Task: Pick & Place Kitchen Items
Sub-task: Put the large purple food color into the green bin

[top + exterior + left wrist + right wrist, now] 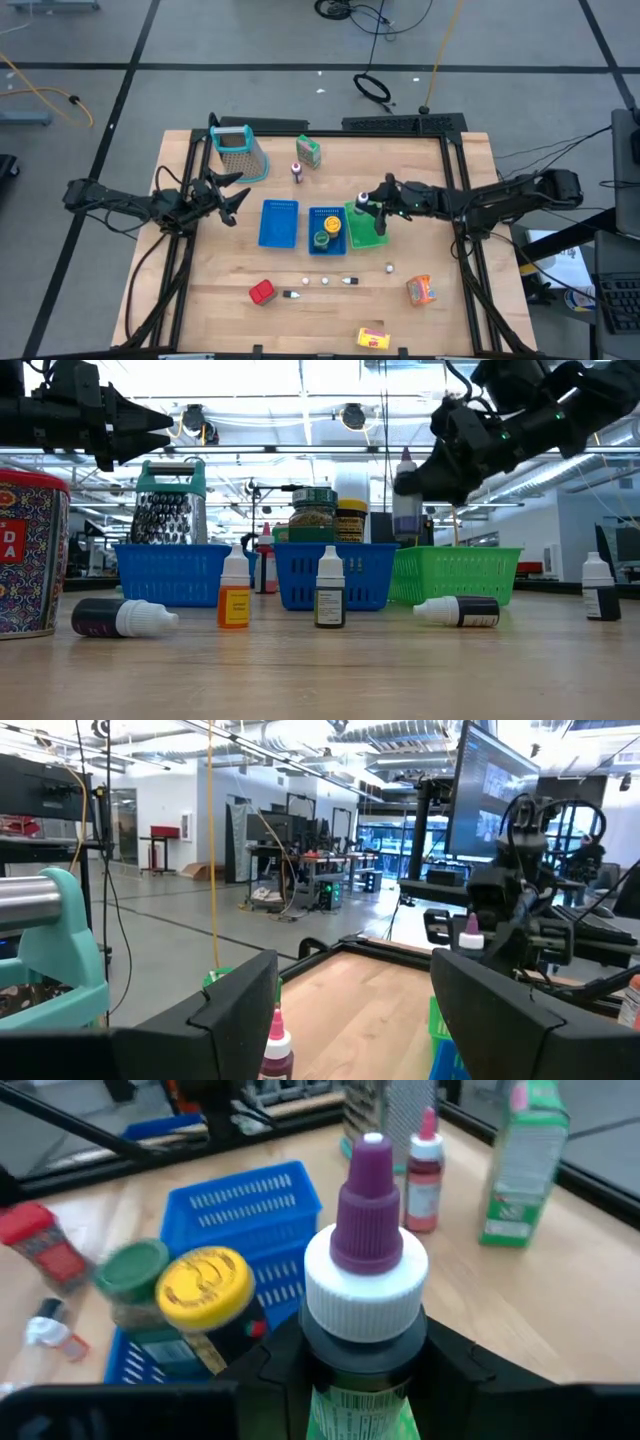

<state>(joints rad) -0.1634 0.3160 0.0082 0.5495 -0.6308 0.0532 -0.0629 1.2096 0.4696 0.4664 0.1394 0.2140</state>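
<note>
My right gripper is shut on a small bottle with a white cap and purple tip, over the green tray. My left gripper hovers open left of the blue trays, its fingers wide apart and touching nothing. A green-capped jar and a yellow-capped jar stand in the right blue tray. The green carton and a red-tipped bottle stand upright near the far edge. Red can, orange packet and yellow box lie near the front edge. My right gripper pinches the bottle by its body just under the white cap, one dark finger on each side. The fingers come from the table's right, slanting down. The bottle stands upright in the hold; its lower end is hidden behind the green tray's wall.
The metal grater with teal handle stands at the far left. The left blue tray sits beside the right one. Several tiny dropper bottles stand or lie in a row in front of the trays, one more farther right.
</note>
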